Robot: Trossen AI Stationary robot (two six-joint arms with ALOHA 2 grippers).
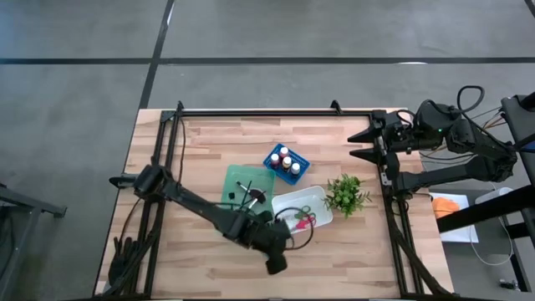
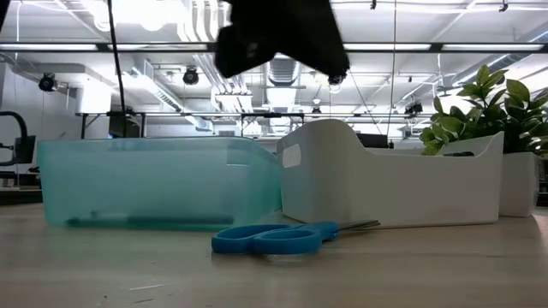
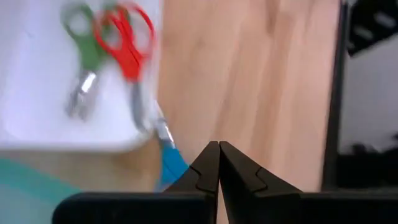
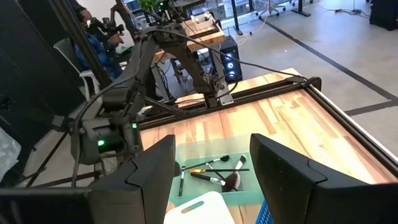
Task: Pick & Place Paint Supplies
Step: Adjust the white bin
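The blue-handled scissors (image 3: 169,167) are seen flat on the wood just beneath the left gripper (image 3: 219,163), beside the white plastic tray (image 3: 37,118). Its fingers are pressed together, holding nothing.

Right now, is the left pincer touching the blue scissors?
Apart. The low view shows the blue scissors flat on the table with clear air above them; the shut left pincer hangs well overhead.

The middle of the table (image 1: 209,138) is crowded: a green tray (image 1: 238,180), a blue basket (image 1: 286,161), a white bin (image 1: 322,213) and a plant (image 1: 347,194) sit close together. Blue scissors (image 2: 274,237) lie on the wood by the bin's front. The left arm (image 1: 201,207) reaches across the front left. The back edge and the front right corner are bare wood.
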